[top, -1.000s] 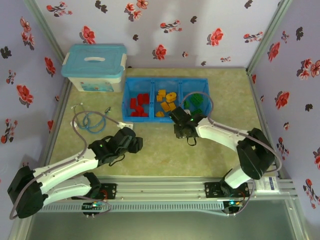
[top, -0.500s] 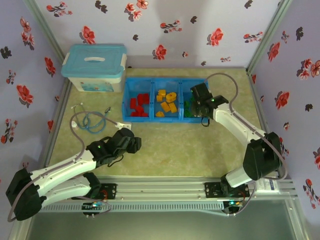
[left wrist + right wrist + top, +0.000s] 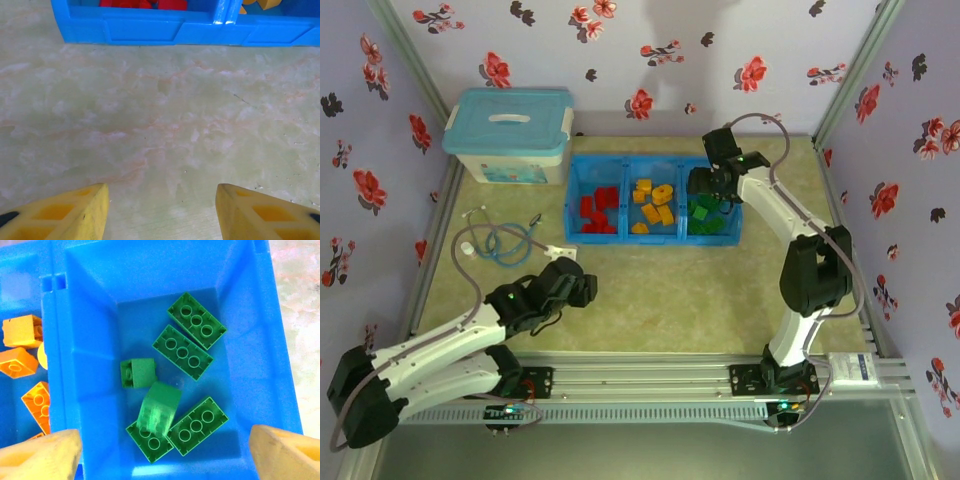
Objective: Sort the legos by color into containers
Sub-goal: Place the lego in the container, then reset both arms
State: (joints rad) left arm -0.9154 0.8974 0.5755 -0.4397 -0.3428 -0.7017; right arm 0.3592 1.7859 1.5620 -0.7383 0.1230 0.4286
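The containers are three joined compartments of a blue tray (image 3: 650,238). Red legos (image 3: 598,212) lie in the left one, orange legos (image 3: 653,203) in the middle, green legos (image 3: 710,215) in the right. My right gripper (image 3: 705,185) hovers over the green compartment (image 3: 90,340), open (image 3: 165,440). Below it, a blurred green brick (image 3: 159,409) is dropping onto several green legos (image 3: 182,352). Orange legos (image 3: 20,360) show beside the divider. My left gripper (image 3: 582,285) is open (image 3: 162,192) over bare table, with the tray's front wall (image 3: 140,31) ahead.
A pale-blue lidded box (image 3: 508,135) stands at the back left. A coiled stethoscope (image 3: 500,240) lies on the table left of the tray. Flowered walls close in the left, back and right sides.
My right arm swung from the table in front of the tray to above the green compartment, then opened and let go of a green brick. The left arm barely moved.
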